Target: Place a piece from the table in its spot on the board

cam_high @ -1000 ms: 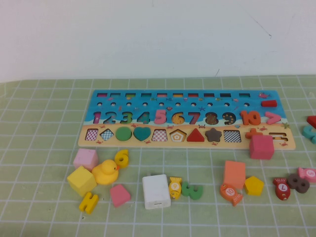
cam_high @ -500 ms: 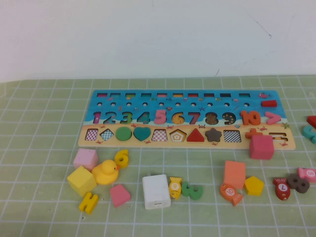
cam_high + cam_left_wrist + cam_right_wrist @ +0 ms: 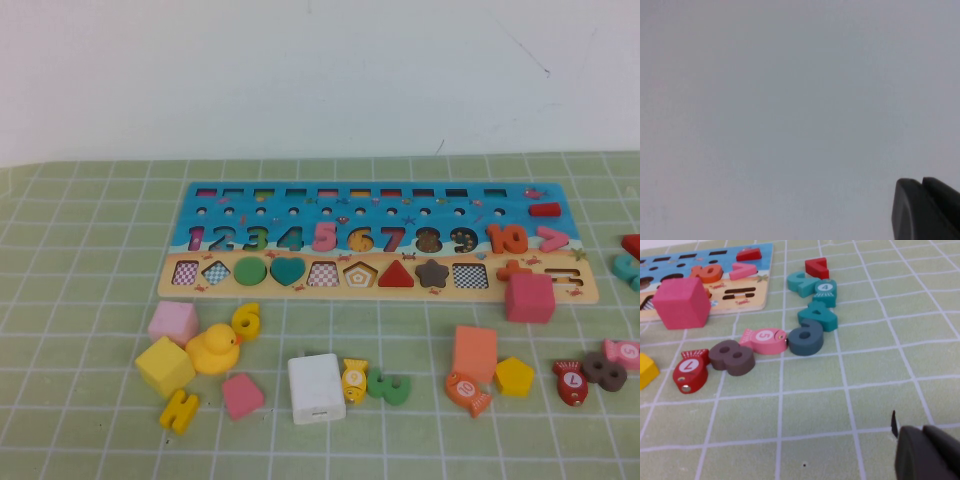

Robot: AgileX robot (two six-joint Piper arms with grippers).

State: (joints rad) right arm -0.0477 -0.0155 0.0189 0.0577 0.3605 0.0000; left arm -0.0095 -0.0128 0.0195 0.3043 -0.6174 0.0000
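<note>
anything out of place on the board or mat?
The pink cube sits half on the board, overhanging its near right edge. A rubber duck and a white box lie among the loose pieces by the yellow 6. The right gripper is over the table.

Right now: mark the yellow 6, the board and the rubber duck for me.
yellow 6 (image 3: 246,321), high view, on the middle of the numeral.
board (image 3: 598,291), high view, on its tan lower right corner.
rubber duck (image 3: 213,349), high view, on its body.

The yellow 6 (image 3: 247,321) lies beside the duck (image 3: 214,349), near the board (image 3: 380,205).
</note>
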